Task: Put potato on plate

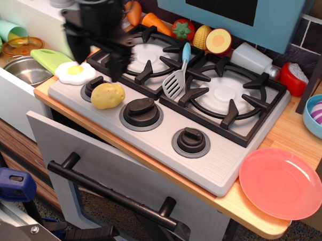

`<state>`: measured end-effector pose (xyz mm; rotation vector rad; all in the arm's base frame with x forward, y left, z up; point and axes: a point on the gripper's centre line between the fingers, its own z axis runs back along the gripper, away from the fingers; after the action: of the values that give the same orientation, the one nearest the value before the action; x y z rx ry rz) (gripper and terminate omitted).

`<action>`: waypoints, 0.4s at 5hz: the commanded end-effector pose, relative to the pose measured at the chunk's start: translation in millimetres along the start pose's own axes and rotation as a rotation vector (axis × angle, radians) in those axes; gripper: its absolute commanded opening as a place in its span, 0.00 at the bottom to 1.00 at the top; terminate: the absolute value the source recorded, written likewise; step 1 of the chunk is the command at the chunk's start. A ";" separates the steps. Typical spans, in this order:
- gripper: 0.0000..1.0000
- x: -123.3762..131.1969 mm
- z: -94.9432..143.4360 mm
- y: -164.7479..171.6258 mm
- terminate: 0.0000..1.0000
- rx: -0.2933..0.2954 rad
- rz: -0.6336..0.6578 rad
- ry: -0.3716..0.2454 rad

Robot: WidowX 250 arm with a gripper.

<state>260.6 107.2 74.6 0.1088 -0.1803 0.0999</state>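
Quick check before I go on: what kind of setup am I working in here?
It looks like a child's toy kitchen, not a real one. The stove is grey plastic with black knobs, a plastic fried egg and potato lie on it, and the gripper hangs just above them.
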 end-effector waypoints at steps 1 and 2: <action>1.00 -1.0 -1.2 9.8 0.00 0.004 0.002 -0.074; 1.00 0.8 -9.5 8.7 0.00 -0.022 -0.012 -0.079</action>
<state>259.0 109.9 53.3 0.0617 -0.2418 0.0864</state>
